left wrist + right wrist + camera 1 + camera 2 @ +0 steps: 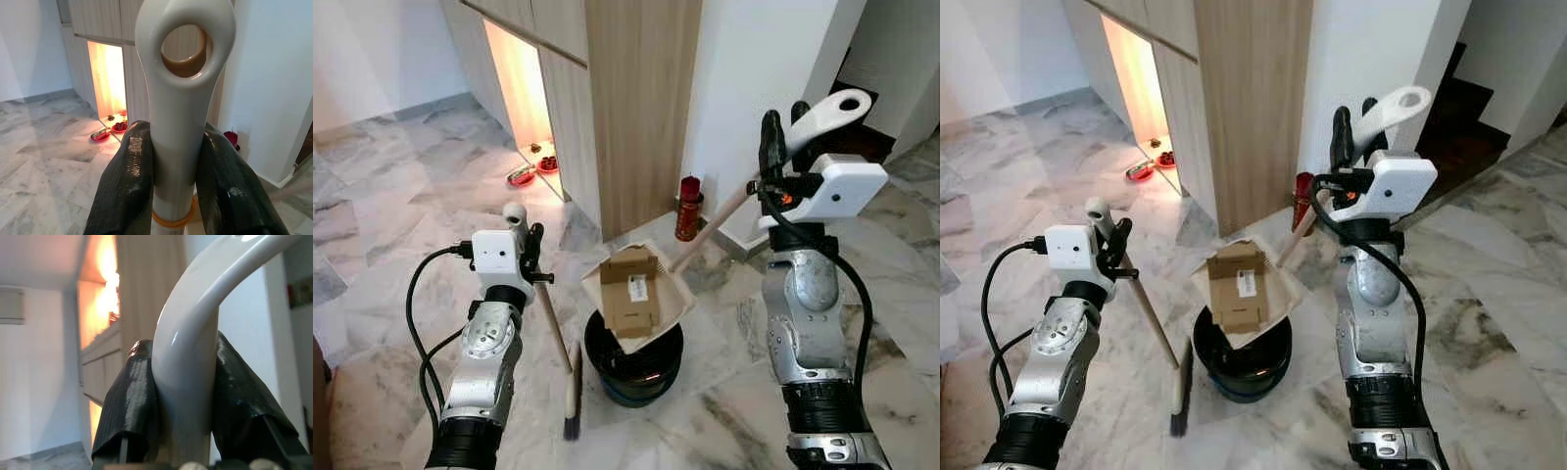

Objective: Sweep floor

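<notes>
My left gripper point(530, 243) is shut on the white top of a broom handle point(178, 112). The wooden stick point(554, 328) slants down to the dark brush point(573, 411) resting on the marble floor. My right gripper point(781, 125) is raised and shut on the white grip point(830, 108) of a long-handled dustpan. The white dustpan point(677, 299) is tilted over a black bin point(633, 367). A flat piece of brown cardboard point(631, 286) lies in the pan, its lower end over the bin's mouth.
A red canister point(688, 208) stands by the white wall behind the dustpan. A wooden cabinet point(631, 108) rises behind; its lit niche holds red bowls point(533, 168) on the floor. A dark stairway point(871, 127) lies at the far right. Open marble floor point(401, 206) spreads left.
</notes>
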{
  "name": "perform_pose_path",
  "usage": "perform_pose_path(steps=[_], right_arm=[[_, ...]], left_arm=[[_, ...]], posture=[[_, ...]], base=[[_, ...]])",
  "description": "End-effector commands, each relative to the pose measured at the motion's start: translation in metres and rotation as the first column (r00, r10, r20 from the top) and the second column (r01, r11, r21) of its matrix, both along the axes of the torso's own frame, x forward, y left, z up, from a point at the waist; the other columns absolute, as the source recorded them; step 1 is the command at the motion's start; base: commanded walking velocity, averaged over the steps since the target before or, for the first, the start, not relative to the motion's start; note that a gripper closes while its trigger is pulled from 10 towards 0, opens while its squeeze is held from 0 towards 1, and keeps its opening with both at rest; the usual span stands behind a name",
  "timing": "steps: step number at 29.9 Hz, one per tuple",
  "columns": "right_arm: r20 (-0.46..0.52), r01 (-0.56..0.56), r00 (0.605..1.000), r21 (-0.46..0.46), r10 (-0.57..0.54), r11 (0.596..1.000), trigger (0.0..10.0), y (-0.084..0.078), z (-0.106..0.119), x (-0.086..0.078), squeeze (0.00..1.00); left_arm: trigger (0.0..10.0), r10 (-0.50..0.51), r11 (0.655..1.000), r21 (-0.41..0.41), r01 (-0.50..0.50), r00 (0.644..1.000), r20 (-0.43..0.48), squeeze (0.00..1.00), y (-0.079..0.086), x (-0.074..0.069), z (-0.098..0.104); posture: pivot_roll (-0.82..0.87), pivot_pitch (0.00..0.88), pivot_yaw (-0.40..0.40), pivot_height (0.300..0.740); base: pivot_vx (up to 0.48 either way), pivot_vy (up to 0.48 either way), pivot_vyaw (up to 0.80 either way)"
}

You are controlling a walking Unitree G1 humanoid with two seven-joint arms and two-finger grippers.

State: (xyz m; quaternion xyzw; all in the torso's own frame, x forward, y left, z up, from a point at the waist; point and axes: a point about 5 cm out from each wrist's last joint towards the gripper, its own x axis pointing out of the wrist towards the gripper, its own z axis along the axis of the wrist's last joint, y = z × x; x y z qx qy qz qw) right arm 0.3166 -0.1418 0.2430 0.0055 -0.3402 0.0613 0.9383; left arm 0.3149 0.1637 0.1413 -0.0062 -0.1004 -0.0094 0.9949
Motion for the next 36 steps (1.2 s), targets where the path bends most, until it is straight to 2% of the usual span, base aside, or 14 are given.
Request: perform_pose_path(steps=[1, 5, 9, 16, 21, 36], right_arm=[[0.148, -0.039, 0.988, -0.006, 0.039, 0.999, 10.0, 0.008, 0.025, -0.013, 0.00], [0.158, -0.061, 0.985, -0.028, 0.065, 0.998, 10.0, 0.010, 0.026, -0.017, 0.00], [0.165, -0.108, 0.977, -0.150, 0.132, 0.983, 10.0, 0.018, 0.023, -0.025, 0.00], [0.160, -0.105, 0.978, -0.194, 0.137, 0.975, 10.0, 0.016, 0.021, -0.030, 0.00], [0.157, -0.109, 0.974, -0.295, 0.161, 0.949, 10.0, 0.018, 0.019, -0.034, 0.00], [0.138, -0.106, 0.978, -0.314, 0.156, 0.944, 10.0, 0.020, 0.016, -0.034, 0.00]], left_arm=[[10.0, -0.004, 1.000, -0.002, 0.004, 0.999, 0.050, 0.00, 0.001, 0.000, 0.013], [10.0, -0.003, 1.000, -0.004, 0.003, 0.999, 0.050, 0.00, 0.001, 0.000, 0.013], [10.0, -0.001, 1.000, -0.003, 0.001, 0.999, 0.051, 0.00, 0.002, 0.001, 0.013], [10.0, -0.001, 1.000, -0.004, 0.001, 0.999, 0.051, 0.00, 0.001, 0.002, 0.014], [10.0, -0.001, 1.000, -0.005, 0.001, 0.999, 0.051, 0.00, 0.002, 0.002, 0.014], [10.0, 0.001, 1.000, -0.003, 0.000, 0.999, 0.052, 0.00, 0.002, 0.003, 0.014]], posture=[[-0.05, 0.000, 0.028, 0.740], [-0.05, 0.000, 0.029, 0.740], [-0.05, 0.000, 0.030, 0.740], [-0.05, 0.000, 0.031, 0.740], [-0.05, 0.000, 0.031, 0.740], [-0.04, 0.000, 0.028, 0.740]], base=[[0.000, 0.000, 0.00], [0.000, 0.000, 0.00], [0.000, 0.000, 0.00], [0.000, 0.000, 0.00], [0.000, 0.000, 0.00], [0.000, 0.000, 0.00]])
